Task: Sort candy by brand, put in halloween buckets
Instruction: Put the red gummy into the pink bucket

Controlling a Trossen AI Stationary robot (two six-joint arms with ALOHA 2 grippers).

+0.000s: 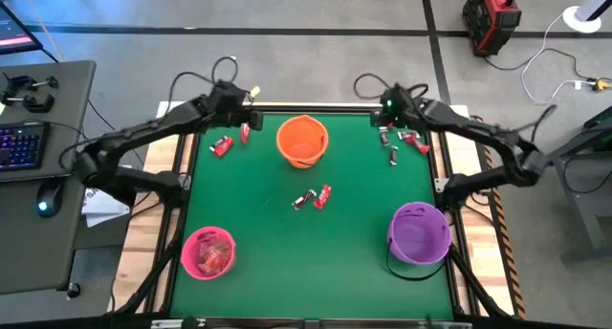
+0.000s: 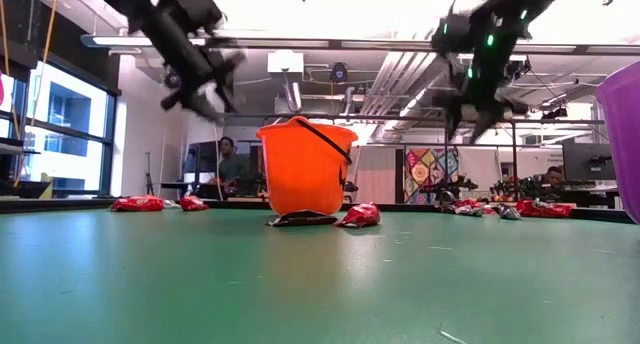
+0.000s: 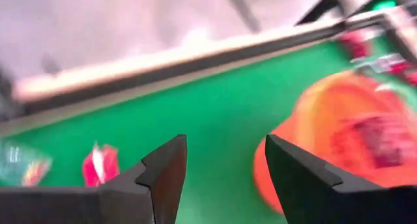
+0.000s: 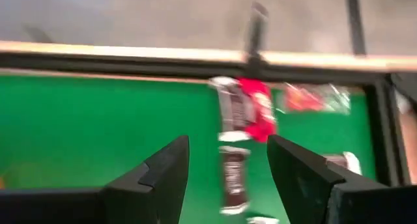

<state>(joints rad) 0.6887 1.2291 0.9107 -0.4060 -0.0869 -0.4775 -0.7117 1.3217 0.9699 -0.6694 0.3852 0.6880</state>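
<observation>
- Counted three buckets: orange point(image 1: 302, 141) at the far middle, pink point(image 1: 208, 252) near left, purple point(image 1: 419, 233) near right.
- Counted candy in three loose groups: far left point(image 1: 232, 139), centre point(image 1: 314, 198), far right point(image 1: 402, 142); more inside the pink bucket.
- Held half open and empty: left gripper point(image 1: 251, 101) and right gripper point(image 1: 386, 110), both raised over the far edge.
- Left open green table point(image 1: 316, 272) between the near buckets.
- Showed an office behind.
</observation>
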